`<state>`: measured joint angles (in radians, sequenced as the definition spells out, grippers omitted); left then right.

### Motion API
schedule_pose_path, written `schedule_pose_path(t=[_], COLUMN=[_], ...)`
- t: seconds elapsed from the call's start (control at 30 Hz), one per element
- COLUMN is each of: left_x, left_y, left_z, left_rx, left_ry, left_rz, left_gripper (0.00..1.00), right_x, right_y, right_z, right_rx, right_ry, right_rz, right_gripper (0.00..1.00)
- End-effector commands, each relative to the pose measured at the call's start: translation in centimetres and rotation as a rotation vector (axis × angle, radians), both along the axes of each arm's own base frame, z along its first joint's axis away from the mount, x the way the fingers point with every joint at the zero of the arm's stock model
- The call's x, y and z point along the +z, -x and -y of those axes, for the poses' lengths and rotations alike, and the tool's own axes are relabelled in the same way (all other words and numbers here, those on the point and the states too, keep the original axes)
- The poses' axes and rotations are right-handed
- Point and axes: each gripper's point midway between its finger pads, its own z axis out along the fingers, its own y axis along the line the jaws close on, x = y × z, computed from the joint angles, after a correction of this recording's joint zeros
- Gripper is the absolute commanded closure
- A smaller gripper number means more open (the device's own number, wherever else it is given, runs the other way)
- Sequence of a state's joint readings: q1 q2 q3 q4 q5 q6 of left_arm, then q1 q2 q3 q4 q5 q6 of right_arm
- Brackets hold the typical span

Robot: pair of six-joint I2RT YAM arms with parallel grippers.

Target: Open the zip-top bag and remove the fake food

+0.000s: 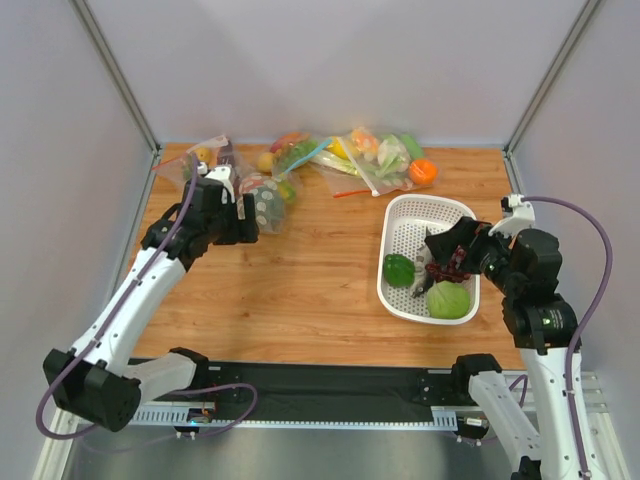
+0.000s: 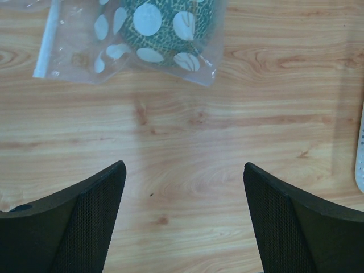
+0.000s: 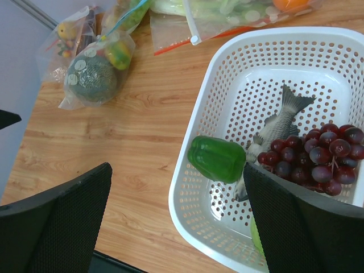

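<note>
What matters for the coming move is where the clear plastic zip-top bag printed with large white polka dots (image 1: 268, 200) lies from the black two-finger left gripper (image 2: 183, 165). It rests on the wooden table (image 2: 227, 131) at the far left, just ahead of that gripper and apart from it. In the left wrist view only its near part shows, at the top edge, with bare wood between it and the fingertips.

From above, we read the bag's long axis as running from near-left to far-right. The dull grey-green bumpy ball (image 3: 94, 79) bulges at the near-left end and the smaller coloured pieces (image 3: 119, 54) sit at the far-right end. A pale strip runs along one edge of the bag in the left wrist view; we take it for the zip, but we cannot be sure.

The left arm is plainly the nearer one. Its jaws stand wide apart, released, with nothing between them and nothing touching them. We judge it must move forward onto the bag's edge before any pull on the opening is possible.

The black two-finger right gripper (image 3: 176, 168) hangs well apart from the bag, over the right half of the white perforated plastic basket (image 3: 273, 74) on the right. Its jaws are likewise spread wide and hold nothing.
</note>
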<state>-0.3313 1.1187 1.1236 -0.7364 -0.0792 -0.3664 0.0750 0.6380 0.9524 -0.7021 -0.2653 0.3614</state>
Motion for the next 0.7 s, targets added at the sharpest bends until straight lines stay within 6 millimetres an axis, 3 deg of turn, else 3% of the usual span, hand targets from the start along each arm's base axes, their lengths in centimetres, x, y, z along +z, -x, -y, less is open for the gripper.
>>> schedule_pose_path(t=[0.0,0.27,0.67], left_x=[1.3,-2.5,-7.8], left_y=[-3.5,-7.6,-10.9], left_z=[2.4,5.3,5.3], left_rx=[-0.025,-0.033,0.041], left_ry=[0.055,-0.041,-0.193], left_rz=[0.075,-0.015,-0.089], left_gripper=[0.09,0.09,0.13], right_x=[-0.5,-0.8,-1.5], right_y=[-0.1,0.8,1.4], right_z=[-0.5,-1.0,-1.3], right_rx=[0.035,0.066,0.085], right_ry=[-0.004,-0.022,-0.023], right_rz=[0.005,0.010,-0.002], right_gripper=[0.00,0.00,0.00])
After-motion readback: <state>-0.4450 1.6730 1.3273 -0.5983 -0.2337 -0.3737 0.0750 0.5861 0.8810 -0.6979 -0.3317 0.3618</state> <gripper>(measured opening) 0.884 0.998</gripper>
